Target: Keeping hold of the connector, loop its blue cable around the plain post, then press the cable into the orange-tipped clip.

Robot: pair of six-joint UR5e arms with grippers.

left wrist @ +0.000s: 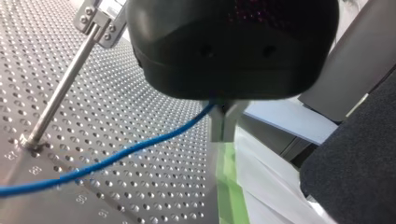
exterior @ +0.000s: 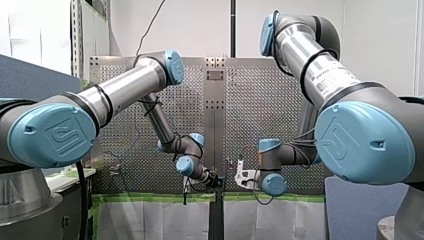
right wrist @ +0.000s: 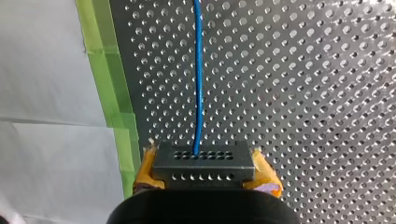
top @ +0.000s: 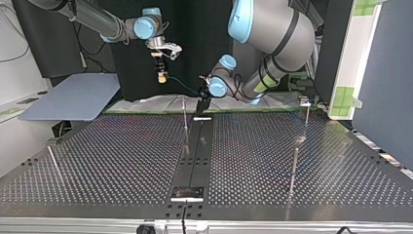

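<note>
Little of the task is done so far. My right gripper (right wrist: 204,179) has its yellow pads (right wrist: 145,170) pressed onto the two ends of the small grey rectangular connector (right wrist: 203,161), so the hold on it is in place. The thin blue cable (right wrist: 198,79) leaves the connector's face. It runs straight ahead of that gripper over the perforated metal table (right wrist: 303,93) and touches no post.

My left gripper (left wrist: 226,135) has its pale fingers (left wrist: 218,123) drawn together. The cable ends between them, so I judge that it pinches the cable further along. From there the cable sags away beneath that gripper across the table.

A slim metal post (left wrist: 56,93) stands ahead of and to one side of the left gripper, with a screwed metal bracket (left wrist: 100,21) at its top. The cable passes near its foot but not around it. I see no orange tip anywhere, so I cannot tell which fixture is the clip. Both the loop and the pressing-in are not yet done.

As for room, the strip of green tape (right wrist: 107,70) just beside the right gripper marks the table's edge, with a pale sheet beyond it. Both grippers hang close to that edge and near each other, with a short span of cable between them. Ahead of them the table lies open, and only another thin upright post (top: 294,168) and a few like it stand there, well apart. I judge there is space to swing the cable wide, provided the arms keep apart.
</note>
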